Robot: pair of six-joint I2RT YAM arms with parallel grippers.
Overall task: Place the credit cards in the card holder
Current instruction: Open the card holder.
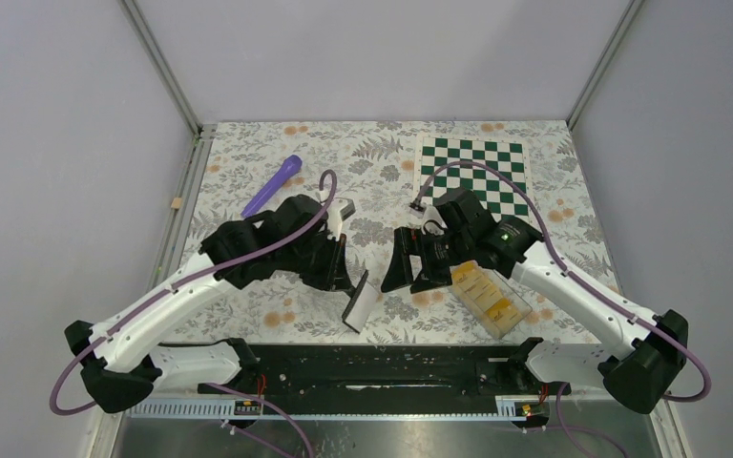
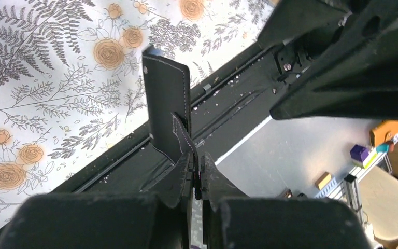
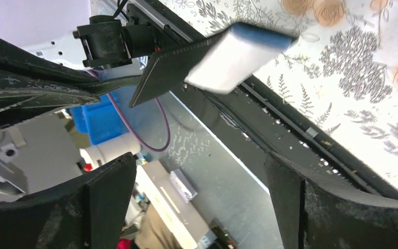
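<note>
Two grippers in use. Pinching one holder (image 1: 359, 301) with left gripper (image 2: 197, 179), jaws closed tight on its black flap; suspending it over near table (image 1: 391, 162) edge, grey pocket side showing. Presenting right gripper (image 3: 197, 166) just beside it, jaws spread wide, grasping nothing. Storing yellow cards (image 1: 477, 282) in one clear box (image 1: 508, 324) beside right arm; card count unclear.
</note>
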